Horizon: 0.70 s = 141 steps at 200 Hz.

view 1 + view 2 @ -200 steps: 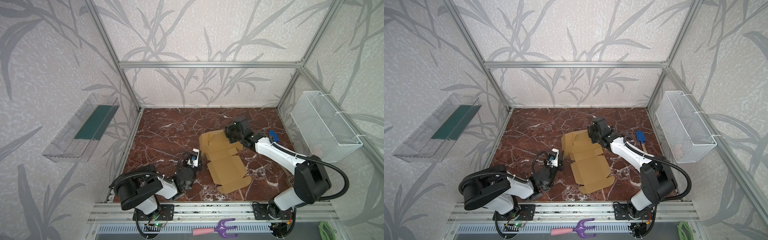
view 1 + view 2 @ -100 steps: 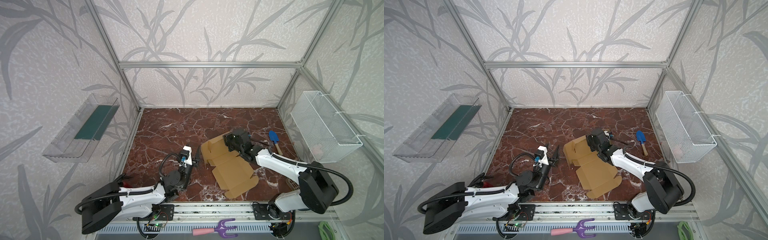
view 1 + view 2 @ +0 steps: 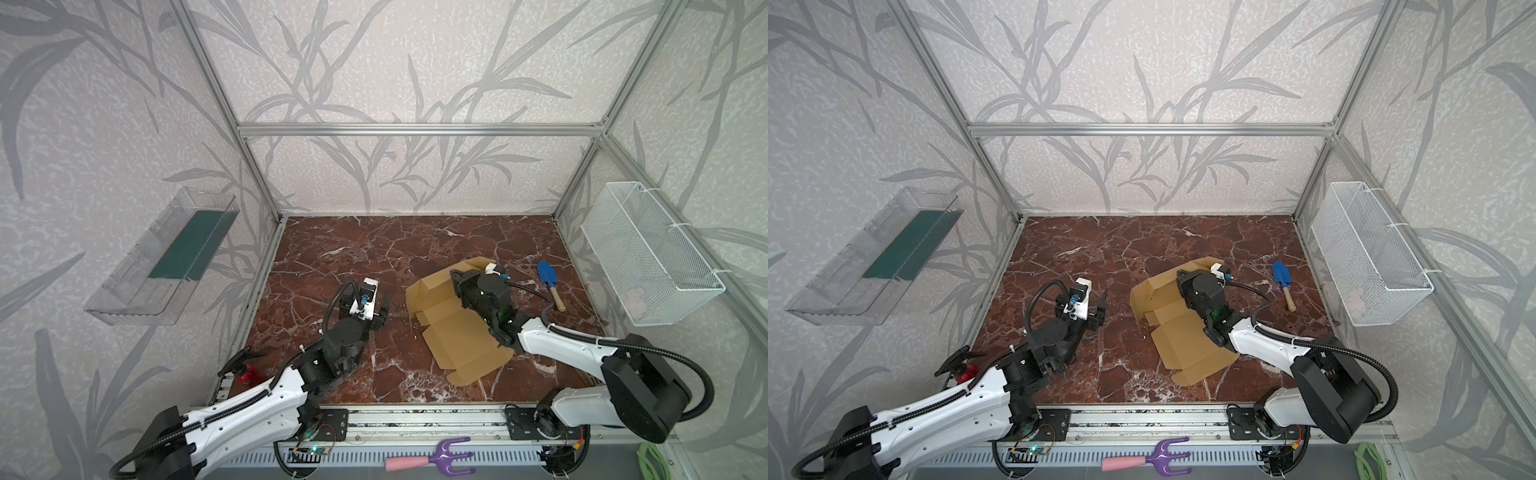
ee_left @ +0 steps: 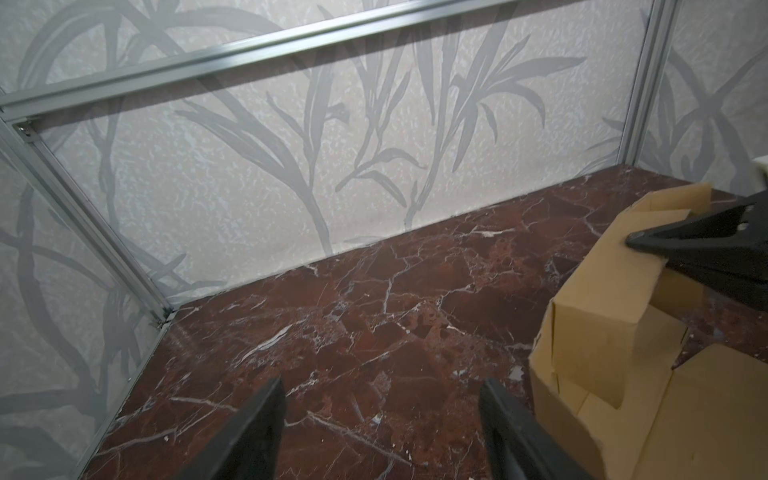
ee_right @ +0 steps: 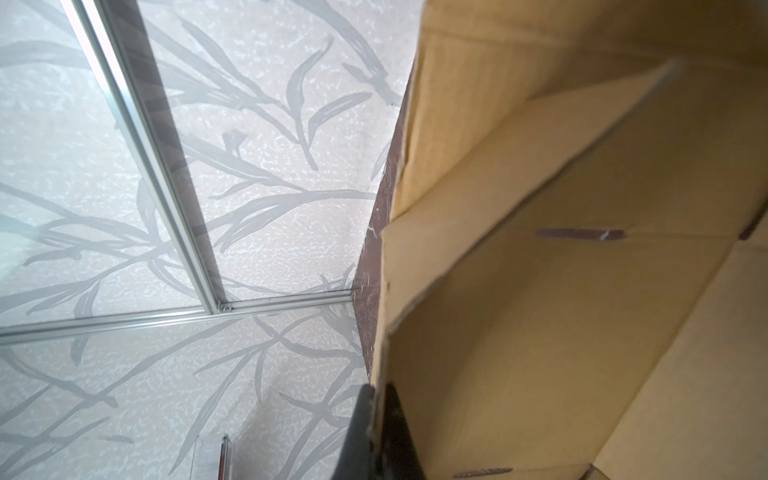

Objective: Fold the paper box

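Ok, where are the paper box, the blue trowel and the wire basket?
paper box [image 3: 461, 340]: in a top view, on its flat near panel.
blue trowel [image 3: 550, 282]: in a top view, on the lower end of the blade.
wire basket [image 3: 648, 257]: in a top view, on its mesh wall.

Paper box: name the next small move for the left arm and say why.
Probably slide the left gripper sideways to the paper box and onto its nearest raised flap. Its jaws stand open and empty over the marble table, just beside the box, while the right gripper is shut on another upright flap, so a second hold seems needed.
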Tool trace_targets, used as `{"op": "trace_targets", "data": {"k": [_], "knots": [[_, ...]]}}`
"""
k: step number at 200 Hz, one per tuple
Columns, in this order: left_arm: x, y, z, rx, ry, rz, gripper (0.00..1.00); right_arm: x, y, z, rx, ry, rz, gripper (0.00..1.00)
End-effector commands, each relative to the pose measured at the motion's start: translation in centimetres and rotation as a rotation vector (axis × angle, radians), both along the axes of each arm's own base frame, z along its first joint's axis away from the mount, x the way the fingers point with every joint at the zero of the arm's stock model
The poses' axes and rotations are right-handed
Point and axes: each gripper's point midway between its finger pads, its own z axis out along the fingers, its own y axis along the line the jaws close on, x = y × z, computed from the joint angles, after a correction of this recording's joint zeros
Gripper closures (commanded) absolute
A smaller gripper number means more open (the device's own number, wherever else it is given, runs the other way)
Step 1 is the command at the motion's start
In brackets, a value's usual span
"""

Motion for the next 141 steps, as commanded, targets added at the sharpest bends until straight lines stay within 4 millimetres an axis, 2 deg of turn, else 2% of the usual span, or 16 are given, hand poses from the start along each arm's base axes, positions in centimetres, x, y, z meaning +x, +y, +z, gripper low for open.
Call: {"op": "trace_targets", "data": {"k": [1,27,60,95,141], "knots": [[0.4,-0.9,-3.1,0.035,0.09,-0.054,0.26,-0.3,0.2,2.7,0.034,-0.148,0.019,1.0],[0.5,-2.7,-4.2,0.034,0.12,-0.129,0.27,-1.0,-0.3,2.3,0.007,-0.153,0.023,1.0],[0.7,-3.6,-5.9,0.081,0.146,-0.16,0.28,-1.6,-1.0,2.5,-0.016,-0.157,0.019,1.0],[0.7,-4.1,-7.6,0.11,0.173,-0.181,0.29,-1.8,-0.8,2.7,-0.017,-0.164,0.034,1.0],[1.2,-6.3,-8.7,0.131,0.174,-0.257,0.29,-1.8,-0.3,1.7,-0.005,-0.145,0.053,1.0]]}}
